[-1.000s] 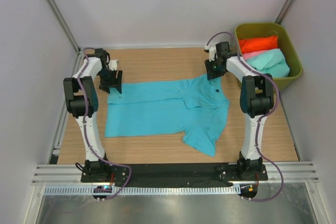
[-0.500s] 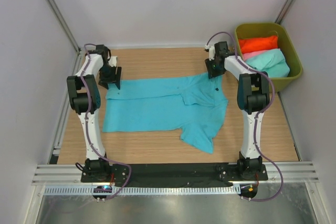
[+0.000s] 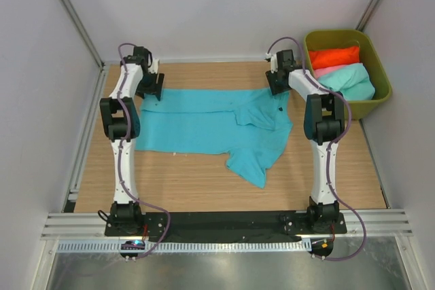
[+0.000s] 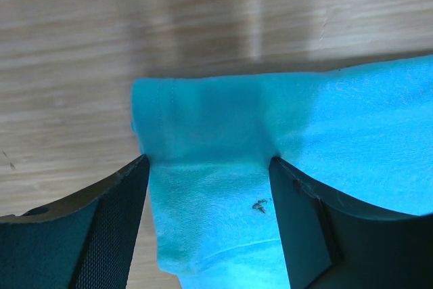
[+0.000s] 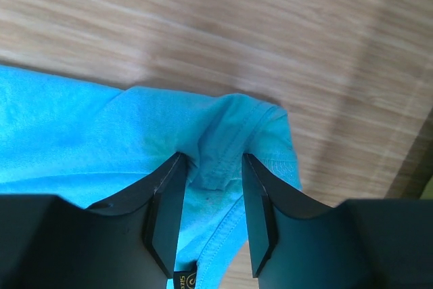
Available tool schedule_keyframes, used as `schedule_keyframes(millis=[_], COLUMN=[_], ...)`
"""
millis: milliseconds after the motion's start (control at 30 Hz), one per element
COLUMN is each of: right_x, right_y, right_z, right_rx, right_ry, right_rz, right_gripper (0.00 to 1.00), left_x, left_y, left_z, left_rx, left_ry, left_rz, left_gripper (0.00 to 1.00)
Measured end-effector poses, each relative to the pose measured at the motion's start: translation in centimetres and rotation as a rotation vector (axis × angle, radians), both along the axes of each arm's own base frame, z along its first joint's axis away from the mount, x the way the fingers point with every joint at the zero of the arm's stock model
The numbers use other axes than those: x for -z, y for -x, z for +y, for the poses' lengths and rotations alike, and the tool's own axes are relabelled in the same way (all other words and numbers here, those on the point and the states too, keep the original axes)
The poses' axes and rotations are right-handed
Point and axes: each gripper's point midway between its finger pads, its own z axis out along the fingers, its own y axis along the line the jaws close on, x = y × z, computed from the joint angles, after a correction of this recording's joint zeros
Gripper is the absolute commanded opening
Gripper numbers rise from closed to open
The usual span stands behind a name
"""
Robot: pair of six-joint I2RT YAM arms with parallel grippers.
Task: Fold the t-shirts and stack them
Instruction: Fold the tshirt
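The white-and-black left arm (image 3: 121, 119) and right arm (image 3: 322, 119) stretch toward the far side. The left gripper (image 3: 151, 87) and right gripper (image 3: 279, 85) point down, jaws apart on the turquoise-blue cloth t-shirt (image 3: 204, 123).

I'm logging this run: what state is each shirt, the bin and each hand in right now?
turquoise t-shirt: spread on the table, rumpled at its right end.
left hand: open on that shirt's far left corner.
right hand: part open on its far right corner.
orange-red t-shirt: folded, in the bin.
pink t-shirt: in the bin, mostly covered.
mint-green t-shirt: folded, in the bin.
olive-green bin: upright, holding three shirts.
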Motion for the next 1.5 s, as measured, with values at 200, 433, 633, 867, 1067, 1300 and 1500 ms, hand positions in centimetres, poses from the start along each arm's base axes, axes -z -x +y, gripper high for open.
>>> schedule_keyframes(millis=[200, 433, 633, 867, 1067, 1300, 1500], right_x=[-0.2, -0.7, -3.9, -18.3, -21.9, -6.8, -4.9], right_y=[-1.9, -3.0, -2.5, 4.0, 15.2, 32.5, 35.7], right_z=[-0.5, -1.0, -0.9, 0.9, 5.1, 10.6, 9.6], right_rx=[0.005, 0.000, -0.031, -0.163, -0.434, -0.815, -0.882], right_ry=[0.034, 0.074, 0.077, -0.028, -0.128, -0.118, -0.075], right_rz=[-0.037, -0.070, -0.100, -0.297, -0.291, 0.204, 0.279], right_gripper=[0.46, 0.48, 0.54, 0.69, 0.78, 0.68, 0.63], left_x=[-0.1, -0.9, -7.5, -27.0, -28.1, -16.0, -12.9], left_y=[-1.4, -2.2, -0.8, 5.7, 12.4, 19.9, 23.1], left_z=[-1.2, -1.7, -2.9, -5.8, -8.3, -9.0, -6.8], left_rx=[0.025, 0.032, 0.037, 0.061, 0.131, 0.129, 0.075], left_ry=[-0.033, -0.074, -0.069, -0.002, 0.148, 0.253, 0.151], left_rz=[-0.044, -0.075, -0.157, -0.540, -0.500, -0.080, -0.004], left_gripper=[0.74, 0.84, 0.99, 0.99, 1.00, 0.97, 0.78])
